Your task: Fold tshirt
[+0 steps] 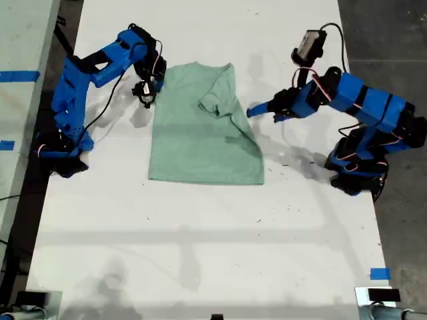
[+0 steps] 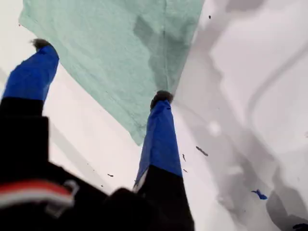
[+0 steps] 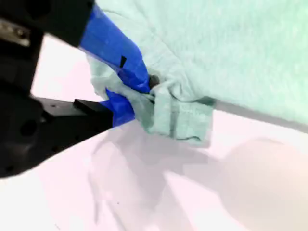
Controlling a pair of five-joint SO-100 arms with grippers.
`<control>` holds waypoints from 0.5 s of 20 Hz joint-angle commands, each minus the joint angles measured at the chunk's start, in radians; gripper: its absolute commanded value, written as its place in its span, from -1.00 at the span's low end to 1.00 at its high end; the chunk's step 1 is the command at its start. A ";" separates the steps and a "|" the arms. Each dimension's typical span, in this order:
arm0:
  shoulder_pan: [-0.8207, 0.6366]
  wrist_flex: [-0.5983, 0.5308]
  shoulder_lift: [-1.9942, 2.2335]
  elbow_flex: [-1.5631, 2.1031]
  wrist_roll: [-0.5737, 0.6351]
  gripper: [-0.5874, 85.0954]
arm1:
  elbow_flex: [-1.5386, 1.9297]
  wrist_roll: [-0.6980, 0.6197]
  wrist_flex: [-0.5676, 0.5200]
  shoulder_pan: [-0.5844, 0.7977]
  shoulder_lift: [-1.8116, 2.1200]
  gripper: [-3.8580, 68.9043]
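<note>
In the exterior view, the tshirt point(image 1: 200, 130) lies flat on the white table point(image 1: 200, 240), in the upper middle part of the picture. Its side at the exterior view's right is already folded over the body, so the cloth makes a narrow shape with a sleeve lying on top. One blue arm stands at the exterior view's left and reaches to the upper corner of the shirt there; this is my second gripper point(image 1: 145, 93). The other blue arm stands at the exterior view's right, and my first gripper point(image 1: 257, 110) points toward the folded edge of the shirt, just beside it.

In the first wrist view, my first gripper point(image 2: 101, 72) has its two blue fingers wide apart and nothing is between them. One fingertip point(image 2: 161, 98) is over the edge of the tshirt point(image 2: 115, 48), near a corner of the cloth; I cannot tell if it touches. The other fingertip is over the bare table point(image 2: 231, 96) beside the shirt.

In the second wrist view, my second gripper point(image 3: 139, 94) is clamped on a bunched piece of the tshirt point(image 3: 231, 48). The cloth is pinched between the blue fingers point(image 3: 115, 48), and a small folded part with a hem hangs out from them, lifted a little above the table point(image 3: 192, 192).
</note>
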 commanded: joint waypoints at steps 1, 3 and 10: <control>0.075 0.002 0.193 -0.014 -0.014 -0.99 | -0.002 0.012 -0.028 -0.018 0.060 0.06; 0.147 -0.057 0.253 -0.018 0.006 -0.99 | 0.012 0.017 -0.028 -0.018 0.074 0.06; 0.336 -0.367 0.095 -0.071 0.035 -0.99 | 0.038 0.032 -0.034 -0.031 0.092 0.06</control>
